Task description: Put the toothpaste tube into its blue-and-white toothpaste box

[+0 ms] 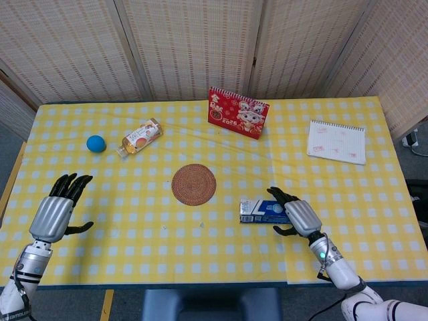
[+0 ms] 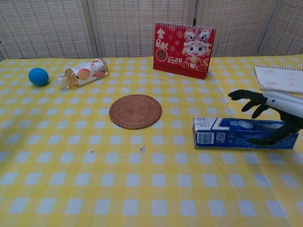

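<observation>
The blue-and-white toothpaste box (image 1: pixel 263 210) (image 2: pixel 236 133) lies flat on the yellow checked table, its end flap facing left. No toothpaste tube shows outside it, and its inside is hidden. My right hand (image 1: pixel 301 215) (image 2: pixel 277 111) is at the box's right end. Its fingers are spread and lifted above the box, with the thumb close to the front face. My left hand (image 1: pixel 53 212) hovers at the near left of the table with fingers apart and nothing in it. The chest view does not show it.
A round woven coaster (image 1: pixel 194 184) (image 2: pixel 135 111) lies left of the box. A red desk calendar (image 1: pixel 238 112) (image 2: pixel 183 44) stands at the back. A small bottle (image 1: pixel 139 136) (image 2: pixel 84 73) and a blue ball (image 1: pixel 95 143) (image 2: pixel 38 76) lie back left, and a notebook (image 1: pixel 336 141) (image 2: pixel 277 78) back right.
</observation>
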